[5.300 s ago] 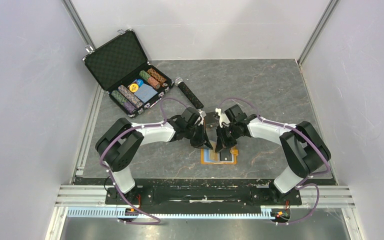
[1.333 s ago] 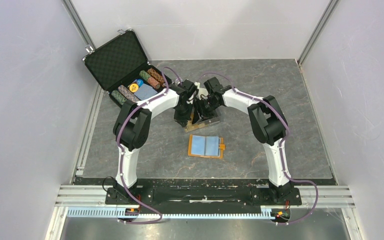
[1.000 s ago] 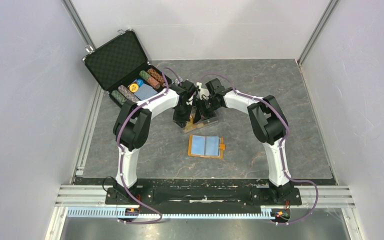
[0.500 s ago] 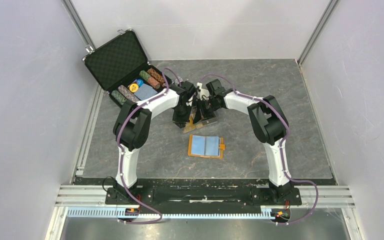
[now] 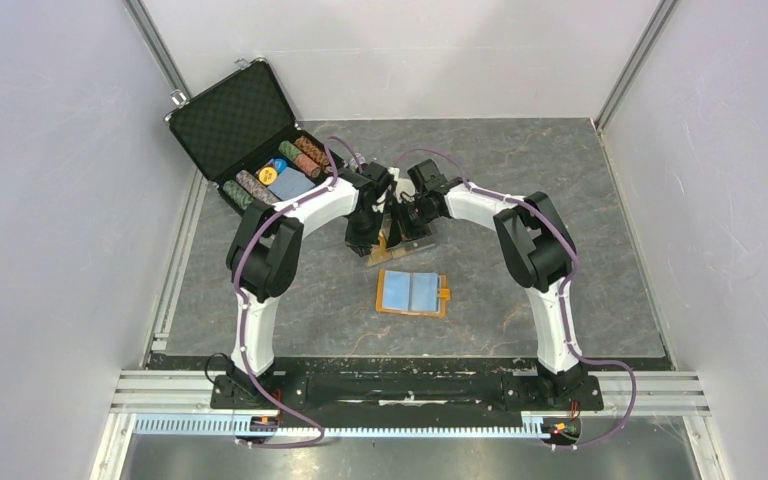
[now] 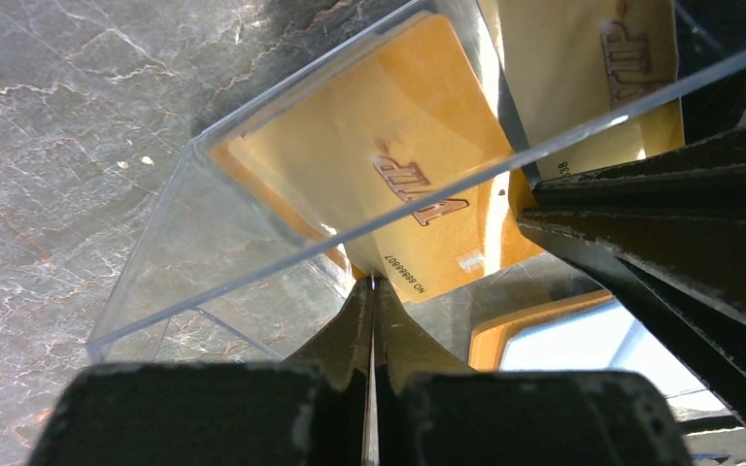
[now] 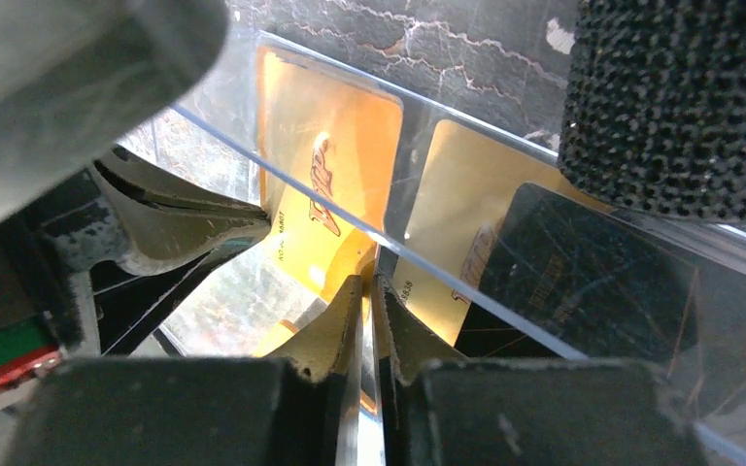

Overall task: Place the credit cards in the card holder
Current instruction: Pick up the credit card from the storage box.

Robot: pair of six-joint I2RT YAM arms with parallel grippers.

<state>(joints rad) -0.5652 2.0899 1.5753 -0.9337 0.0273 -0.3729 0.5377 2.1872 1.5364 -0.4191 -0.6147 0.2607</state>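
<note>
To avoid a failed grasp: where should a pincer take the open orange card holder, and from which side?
Probably the snap tab on its right edge, approached low from the right. The card holder lies open and flat on the table, so only that tab sticks out.

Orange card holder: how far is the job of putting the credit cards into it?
Done: no card yet; the flat orange card holder with blue lining lies open; no card shows in it. In hand: the left gripper and right gripper are each at an edge of a gold-tan card in the clear plastic box holding the gold-tan cards and a black card. Left: moving every card.
</note>
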